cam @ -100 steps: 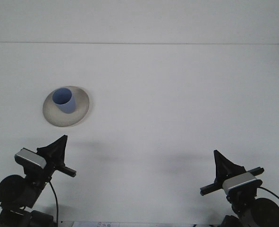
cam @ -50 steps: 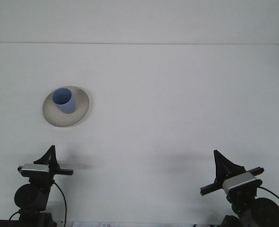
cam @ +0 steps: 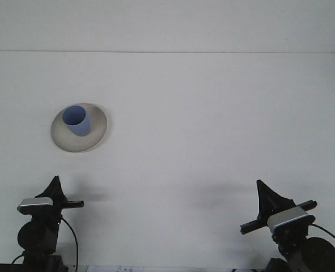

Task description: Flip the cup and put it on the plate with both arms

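Observation:
A blue cup stands upright, mouth up, on a round off-white plate at the left of the white table. My left gripper sits low at the front left edge, well short of the plate and holding nothing. At the front right, my right gripper rests far from the cup, also with nothing in it. Both grippers show only as dark pointed shapes above their wrist cameras.
The white table runs back to a pale wall. The arms' dark bases and cables fill the bottom corners of the view.
My left gripper has pulled back toward the front edge and swung round to point straight ahead. The cup, the plate and the right arm have not moved.

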`<state>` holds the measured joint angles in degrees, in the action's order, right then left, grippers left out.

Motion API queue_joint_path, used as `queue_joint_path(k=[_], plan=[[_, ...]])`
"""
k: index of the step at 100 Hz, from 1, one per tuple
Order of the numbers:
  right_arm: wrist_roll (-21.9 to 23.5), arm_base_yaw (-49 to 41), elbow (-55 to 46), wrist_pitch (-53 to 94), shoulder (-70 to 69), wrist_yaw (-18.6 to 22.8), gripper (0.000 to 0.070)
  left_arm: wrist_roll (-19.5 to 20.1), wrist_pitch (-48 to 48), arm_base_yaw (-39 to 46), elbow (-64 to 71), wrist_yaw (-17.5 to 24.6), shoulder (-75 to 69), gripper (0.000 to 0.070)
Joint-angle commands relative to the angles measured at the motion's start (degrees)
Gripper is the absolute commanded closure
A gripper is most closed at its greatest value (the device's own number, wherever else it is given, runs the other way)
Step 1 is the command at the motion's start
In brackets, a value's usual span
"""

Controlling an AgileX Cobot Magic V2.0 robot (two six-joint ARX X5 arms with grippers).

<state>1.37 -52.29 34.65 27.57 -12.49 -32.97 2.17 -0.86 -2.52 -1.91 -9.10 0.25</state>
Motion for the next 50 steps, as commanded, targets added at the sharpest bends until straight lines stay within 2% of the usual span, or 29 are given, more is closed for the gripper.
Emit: queue_joint_path(k=[1, 50], plan=[[0.7, -0.5, 0.2, -0.5, 0.1, 0.0, 0.0697, -0.3, -0.7, 0.0, 1.1, -0.3, -0.1, 0.0688], [0.2, -0.5, 0.2, -0.3, 0.1, 0.0, 0.0697, -0.3, -0.7, 0.0, 1.1, -0.3, -0.1, 0.0687]])
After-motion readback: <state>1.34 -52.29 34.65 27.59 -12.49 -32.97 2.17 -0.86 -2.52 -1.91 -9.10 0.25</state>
